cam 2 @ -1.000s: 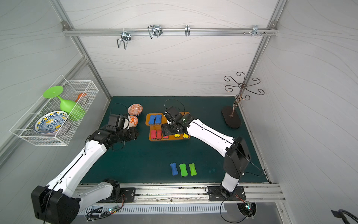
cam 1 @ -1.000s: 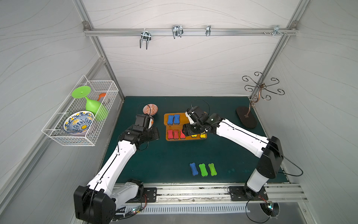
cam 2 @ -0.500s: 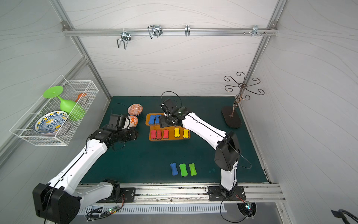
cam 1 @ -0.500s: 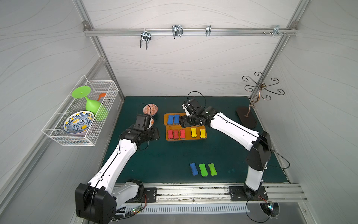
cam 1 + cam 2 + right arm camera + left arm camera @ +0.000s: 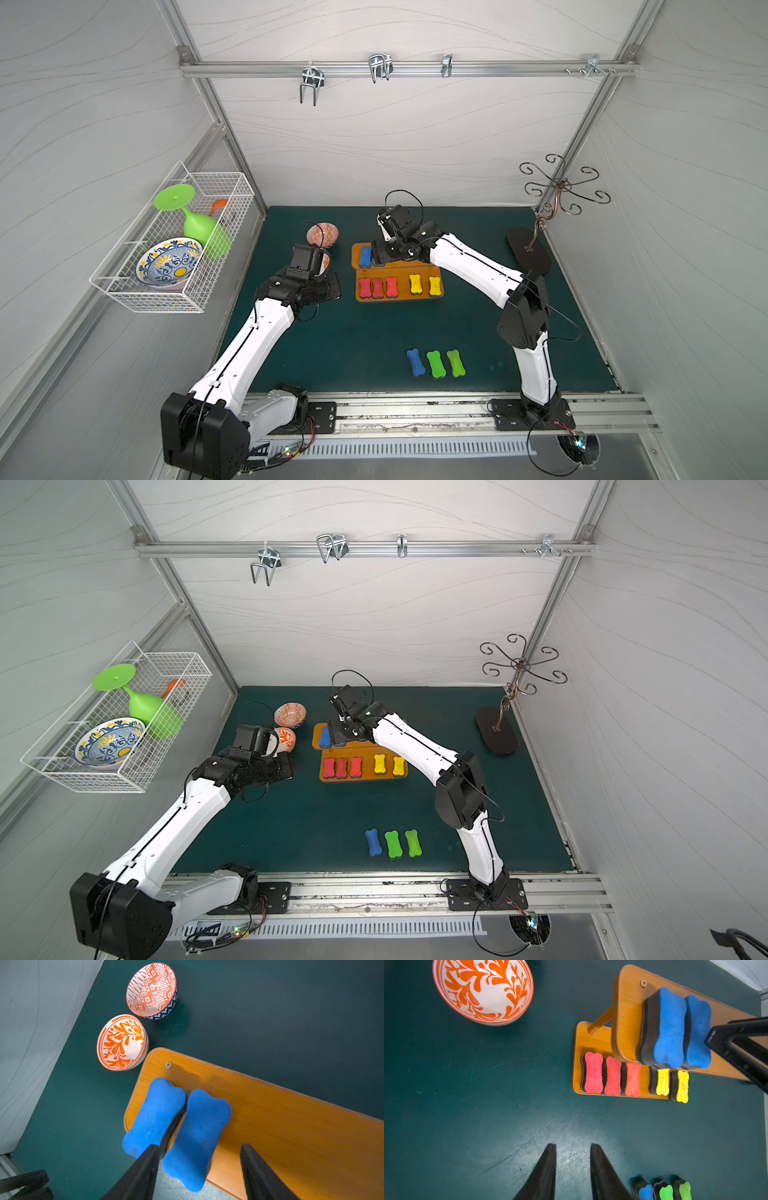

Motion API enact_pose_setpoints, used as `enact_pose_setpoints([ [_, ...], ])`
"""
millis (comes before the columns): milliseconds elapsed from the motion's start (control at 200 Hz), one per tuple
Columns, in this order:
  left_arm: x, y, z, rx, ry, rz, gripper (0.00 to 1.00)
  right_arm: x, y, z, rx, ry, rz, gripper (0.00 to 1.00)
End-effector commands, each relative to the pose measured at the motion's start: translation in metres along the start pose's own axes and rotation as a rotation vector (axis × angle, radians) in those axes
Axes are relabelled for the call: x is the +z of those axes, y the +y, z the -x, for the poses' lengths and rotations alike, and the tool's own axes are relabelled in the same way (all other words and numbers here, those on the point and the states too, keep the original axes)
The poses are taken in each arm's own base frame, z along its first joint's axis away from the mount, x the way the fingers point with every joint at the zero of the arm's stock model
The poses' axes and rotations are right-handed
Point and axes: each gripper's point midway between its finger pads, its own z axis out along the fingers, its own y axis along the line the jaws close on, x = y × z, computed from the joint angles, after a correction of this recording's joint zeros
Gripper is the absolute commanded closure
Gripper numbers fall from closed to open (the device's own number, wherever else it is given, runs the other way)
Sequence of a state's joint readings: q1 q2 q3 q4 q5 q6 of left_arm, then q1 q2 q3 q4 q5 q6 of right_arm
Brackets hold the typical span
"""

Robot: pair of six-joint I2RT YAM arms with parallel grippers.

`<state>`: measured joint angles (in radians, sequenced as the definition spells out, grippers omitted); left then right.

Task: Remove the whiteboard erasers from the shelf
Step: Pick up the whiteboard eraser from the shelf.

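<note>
The orange-brown shelf point(image 5: 402, 286) stands mid-mat. Its lower board carries three red erasers point(image 5: 377, 287) and two yellow erasers point(image 5: 424, 284). Two blue erasers point(image 5: 155, 1113) lie side by side on the upper board point(image 5: 291, 1126). My right gripper point(image 5: 199, 1145) is open over that board, straddling the right-hand blue eraser point(image 5: 199, 1126); one finger sits between the two blue ones, the other stands clear of it. A blue eraser point(image 5: 415, 362) and two green erasers point(image 5: 435, 364) lie on the mat near the front. My left gripper point(image 5: 573, 1145) hovers left of the shelf, narrowly open and empty.
Two orange-patterned bowls point(image 5: 151, 991) point(image 5: 122, 1042) sit just left of the shelf, by my left wrist. A white wire basket point(image 5: 199, 299) with a bowl and a green glass hangs on the left wall. A scrolled metal stand point(image 5: 530, 249) stands at the back right.
My right gripper has travelled leftward from above the shelf's right part to the blue erasers on the upper board. The left arm has stayed put.
</note>
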<state>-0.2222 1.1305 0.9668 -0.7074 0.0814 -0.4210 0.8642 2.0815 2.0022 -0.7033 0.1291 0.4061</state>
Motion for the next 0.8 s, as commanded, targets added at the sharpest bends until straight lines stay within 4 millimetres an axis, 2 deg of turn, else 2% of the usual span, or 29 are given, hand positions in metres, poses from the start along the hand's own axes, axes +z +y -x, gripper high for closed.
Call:
enact_pose_setpoints([
  [0,-0.005,-0.001,0.012,0.01,-0.034,0.007,0.68,0.006,-0.006,-0.006,-0.025,0.026,-0.041,0.33],
  [250,-0.005,-0.001,0.012,0.01,-0.035,0.008,0.68,0.009,-0.019,-0.011,-0.031,0.039,-0.074,0.37],
  [570,-0.006,-0.001,0.013,0.012,-0.037,0.008,0.68,0.001,-0.043,-0.005,-0.037,0.026,-0.13,0.39],
  [705,-0.006,-0.001,0.013,0.011,-0.037,0.009,0.68,-0.008,-0.043,0.0,-0.043,0.008,-0.132,0.39],
  [795,-0.006,-0.001,0.013,0.011,-0.038,0.007,0.68,-0.016,-0.034,0.006,-0.045,-0.012,-0.112,0.39],
])
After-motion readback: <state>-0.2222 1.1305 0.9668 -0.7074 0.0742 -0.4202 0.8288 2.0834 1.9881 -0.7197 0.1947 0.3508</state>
